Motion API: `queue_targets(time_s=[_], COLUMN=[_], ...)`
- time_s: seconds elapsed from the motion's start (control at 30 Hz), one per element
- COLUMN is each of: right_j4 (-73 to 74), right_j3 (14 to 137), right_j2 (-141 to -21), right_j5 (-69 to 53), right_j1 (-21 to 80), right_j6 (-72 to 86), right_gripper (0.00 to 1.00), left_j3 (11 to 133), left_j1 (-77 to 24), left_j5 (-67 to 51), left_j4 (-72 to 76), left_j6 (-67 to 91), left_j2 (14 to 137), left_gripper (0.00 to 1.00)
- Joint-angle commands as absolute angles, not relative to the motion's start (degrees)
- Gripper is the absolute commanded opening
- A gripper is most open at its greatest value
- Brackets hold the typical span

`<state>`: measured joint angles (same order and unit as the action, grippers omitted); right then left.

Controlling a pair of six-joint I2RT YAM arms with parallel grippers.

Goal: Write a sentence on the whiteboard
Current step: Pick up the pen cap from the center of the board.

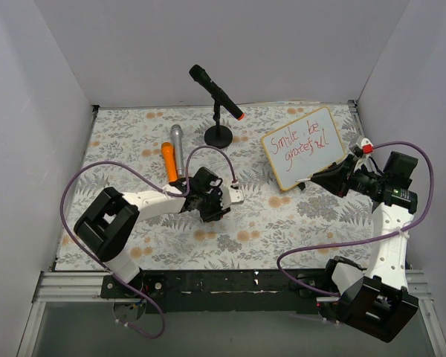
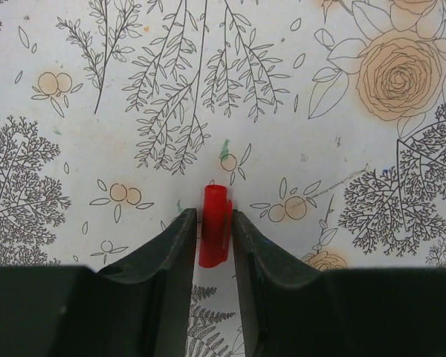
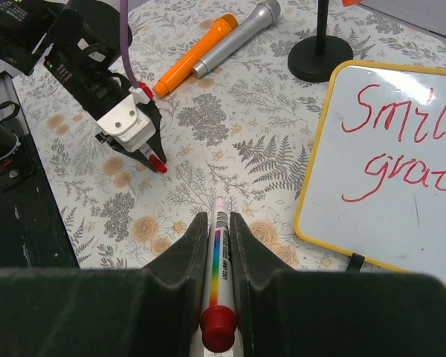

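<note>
Two lines of red writing, the sentence (image 1: 288, 138) "Smile, be grateful", across the whiteboard (image 1: 293, 172). Stands tilted near the far right corner of the tabletop (image 1: 171, 242). Just beside its near edge, right gripper (image 3: 217, 217): fingers clamped on a marker (image 3: 217, 275). Toward the middle of the tabletop, left gripper (image 2: 214, 216): fingers (image 2: 175, 253) pressed against both sides of a red cap (image 2: 214, 234), low over the surface.
</note>
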<state>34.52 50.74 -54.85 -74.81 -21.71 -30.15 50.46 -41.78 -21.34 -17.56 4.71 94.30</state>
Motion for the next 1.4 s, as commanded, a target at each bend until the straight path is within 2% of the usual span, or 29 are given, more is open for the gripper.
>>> queue_targets(time_s=[0.0,0.13,0.3,0.43,0.53,0.6,0.63,0.67,1.0,1.23,1.37], right_j4=[33.31,33.40,33.22,33.14,33.13,33.05,33.05,33.05,32.61,32.26,32.26], right_j3=[50.80,50.63,50.45,50.54,50.36,50.27,50.36,50.36,50.18,50.10,50.01], right_j2=[-54.14,-53.79,-53.70,-53.70,-53.70,-53.70,-53.70,-53.79,-54.14,-54.23,-54.05], right_j5=[-76.20,-76.20,-76.29,-76.38,-76.38,-76.29,-76.29,-76.29,-76.20,-76.29,-76.20], right_j1=[-21.62,-21.62,-21.62,-21.62,-21.62,-21.62,-21.62,-21.62,-21.62,-21.62,-21.62], right_j6=[-30.67,-30.67,-30.67,-30.50,-30.50,-30.50,-30.41,-30.41,-30.06,-29.44,-29.36], right_gripper=[0.01,0.01,0.01,0.01,0.01,0.01,0.01,0.01,0.01,0.01,0.01], left_j3=[45.36,43.78,40.79,40.34,41.22,42.01,42.01,42.10,48.60,49.04,49.57], left_j1=[-44.12,-45.17,-45.97,-46.67,-46.67,-46.67,-46.67,-46.67,-46.67,-46.58,-46.58], left_j5=[-16.09,-12.05,-10.11,-10.19,-11.16,-11.69,-12.04,-12.13,-8.34,-12.39,-14.06], left_j4=[-17.23,-15.82,-13.10,-13.09,-13.27,-13.53,-13.54,-13.36,-20.03,-22.23,-22.94], left_j6=[4.13,5.71,6.59,7.29,9.13,10.10,11.50,11.95,25.74,25.31,25.49], left_j2=[92.46,92.02,90.27,90.18,89.83,89.30,88.77,88.51,91.14,90.26,89.39], left_gripper=[0.27,0.31,0.27,0.04,0.01,0.04,0.08,0.17,0.35,0.28,0.28])
